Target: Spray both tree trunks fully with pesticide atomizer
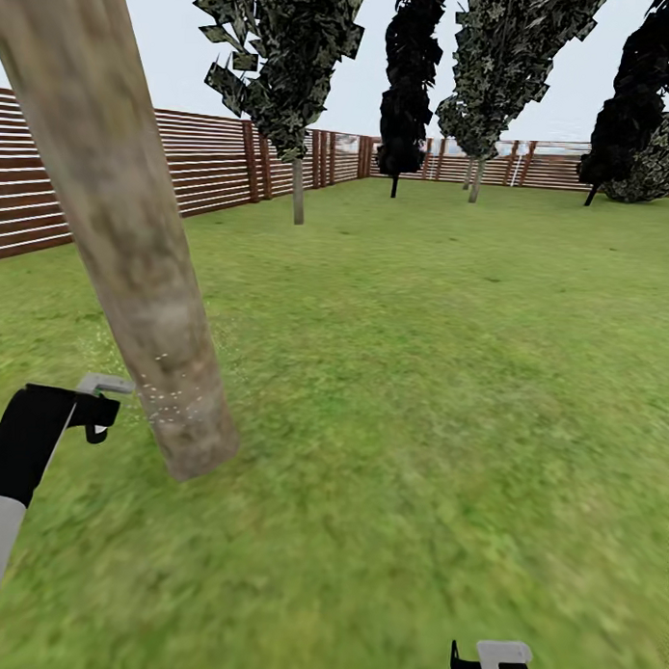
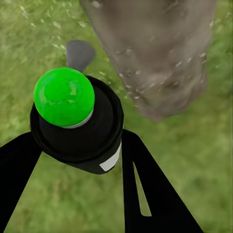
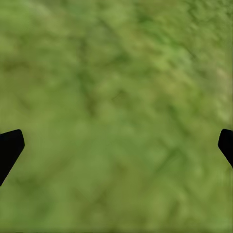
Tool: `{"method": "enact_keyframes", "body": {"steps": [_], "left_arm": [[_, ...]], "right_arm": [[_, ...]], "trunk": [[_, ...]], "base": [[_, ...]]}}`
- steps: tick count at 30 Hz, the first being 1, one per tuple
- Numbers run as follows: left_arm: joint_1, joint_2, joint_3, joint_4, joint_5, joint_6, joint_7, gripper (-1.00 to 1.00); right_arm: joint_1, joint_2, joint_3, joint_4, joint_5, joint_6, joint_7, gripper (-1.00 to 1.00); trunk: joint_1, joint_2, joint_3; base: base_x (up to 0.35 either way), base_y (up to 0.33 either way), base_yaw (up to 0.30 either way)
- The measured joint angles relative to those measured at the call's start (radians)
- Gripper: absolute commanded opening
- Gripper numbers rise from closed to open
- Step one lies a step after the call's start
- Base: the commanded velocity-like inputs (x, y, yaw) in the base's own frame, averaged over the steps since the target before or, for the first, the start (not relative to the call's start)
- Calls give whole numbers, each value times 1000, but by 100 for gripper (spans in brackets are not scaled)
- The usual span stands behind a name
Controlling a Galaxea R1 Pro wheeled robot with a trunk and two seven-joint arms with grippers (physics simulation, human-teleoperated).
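The pesticide atomizer [image 2: 85,138], a black bottle with a white label and a bright green tip [image 2: 64,97], sits between the fingers of my left gripper [image 2: 80,141], which is shut on it. Its tip points toward the near tree trunk [image 2: 155,53], a thick grey-brown mottled column close ahead. In the head view this trunk [image 1: 126,231] leans across the left side, with fine white specks low down [image 1: 168,401]. My left gripper [image 1: 99,403] is just left of its base. My right gripper [image 1: 492,663] hangs open over bare grass [image 3: 119,145].
Green lawn [image 1: 420,376] spreads to the right and ahead. A brown slat fence [image 1: 205,166] runs along the left and back. Farther off stand two mottled-leaf trees [image 1: 298,193] [image 1: 475,180] and black cypresses [image 1: 405,96]. A small grey nozzle sticks out past the atomizer's green tip.
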Motion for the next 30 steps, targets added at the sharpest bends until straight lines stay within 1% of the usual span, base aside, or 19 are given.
{"method": "enact_keyframes", "body": {"steps": [4,13,18,22,27,30], "left_arm": [[1,-1,0,-3,-1,0,0,-100],[1,-2,2,-4,-1,0,0,-100],[0,-2,4,-4,0,0,1,-100],[0,-3,2,-4,0,0,1,-100],[-1,-3,2,-3,-2,-2,3,-100],[-1,-3,2,-2,-4,-2,5,-100]], "right_arm": [[0,0,0,0,0,0,1,100],[0,1,0,0,0,0,-1,100],[0,2,0,0,0,0,-1,100],[0,2,0,0,0,0,-1,100],[0,2,0,0,0,0,-1,100],[0,3,0,0,0,0,-1,100]], "trunk": [[0,0,0],[0,0,0],[0,0,0],[0,0,0],[0,0,0],[0,0,0]], "base": [[-49,-260,0],[-174,-244,0],[-80,-256,0],[30,-270,0],[153,-255,3],[179,-241,133]]}}
